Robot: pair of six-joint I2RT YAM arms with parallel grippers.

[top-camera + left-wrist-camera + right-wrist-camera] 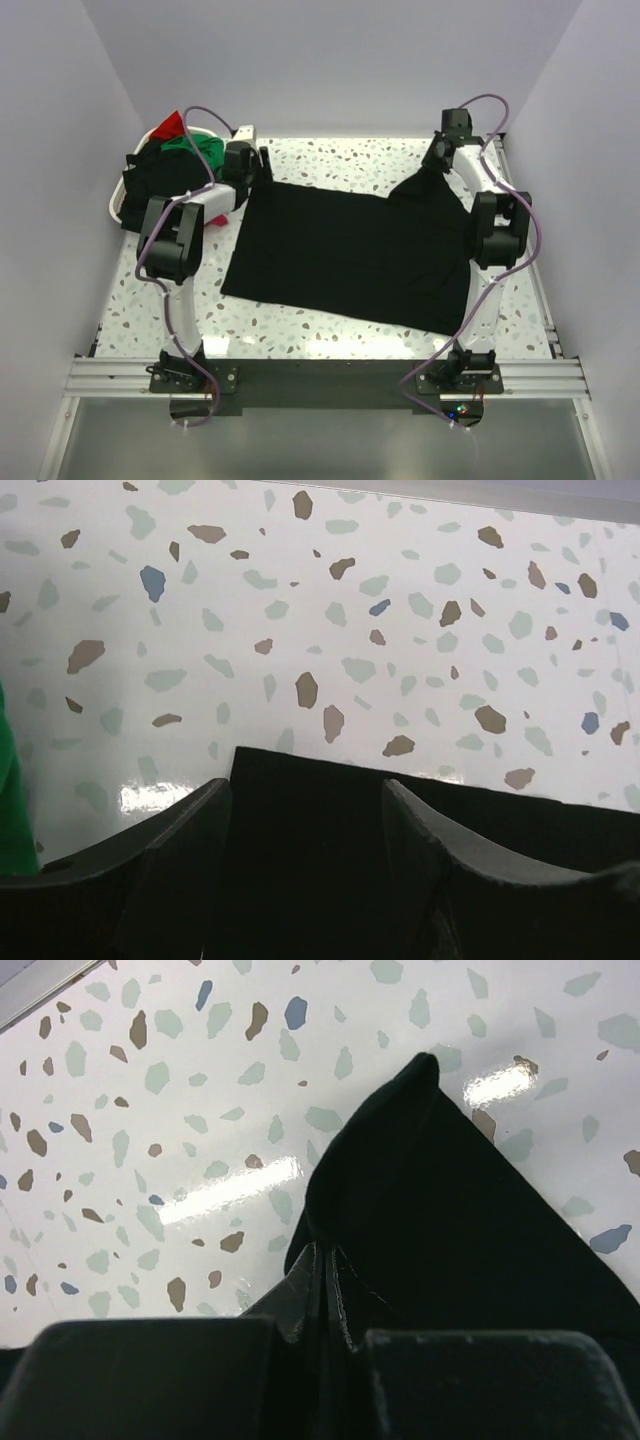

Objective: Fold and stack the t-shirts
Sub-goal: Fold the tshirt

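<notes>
**Item under work:** one black shirt [350, 250], spread flat across the middle of the counter [330, 160].

**Right tool** [325, 1325]: pressed together on the shirt's far right corner (the wrist view shows cloth gathered between the pads). The cloth rises there in a peak off the counter, so that corner is held up, ready for a fold.

**Left tool** [305, 810]: at the far left corner, with fingers [180, 860] spread either side of the cloth edge — straddling it, not yet pinching.

**Judgement:** both far corners are being taken so the far edge can be drawn toward the near edge in one even fold.

**Other shirts** [165, 165]: black, green and red, heaped in the basket [115, 205] at the left — in my judgement, awaiting their turn.
</notes>
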